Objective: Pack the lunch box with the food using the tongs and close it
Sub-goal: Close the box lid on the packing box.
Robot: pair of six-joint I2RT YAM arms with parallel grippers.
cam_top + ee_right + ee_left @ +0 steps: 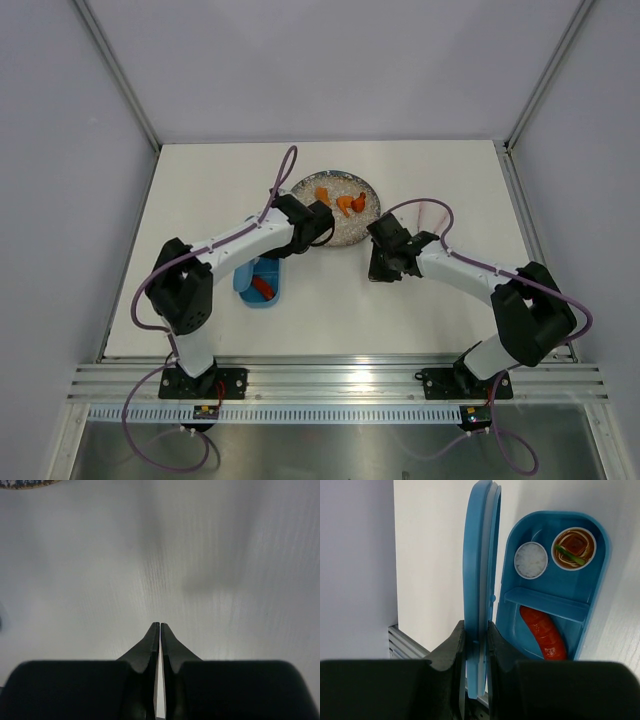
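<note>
1. Tabletop [450,180]: white, walled on three sides.
2. Left arm [240,240]: reaches from the near edge toward the plate, with its wrist bent back over the box.
3. Right arm [470,272]: reaches in from the near right corner toward the middle.
4. Plate [352,230]: round, speckled glass, at mid-width toward the far edge.
5. Box [270,298]: blue, rounded-oblong, open. It lies flat, left of centre and somewhat nearer the near edge, partly under the left arm.
6. Lid [479,555]: blue, flat, held on edge just beside the box and upright in the wrist view.
7. Left gripper [476,630]: clamped on the lid's rim, one finger on each face.
8. Right gripper [160,626]: over bare tabletop just right of the plate, fingertips together. A thin pale sliver shows behind the tips. It is the tabletop, not a held thing.
9. Divider [545,602]: splits the box into two compartments.
10. Sausage [542,630]: red, alone in one compartment.
11. Noodle cup [573,547]: round, in the other compartment.
12. Rice cup [530,560]: just beside the noodle cup, in the same compartment.
13. Orange chunks [345,203]: several, on the plate.
</note>
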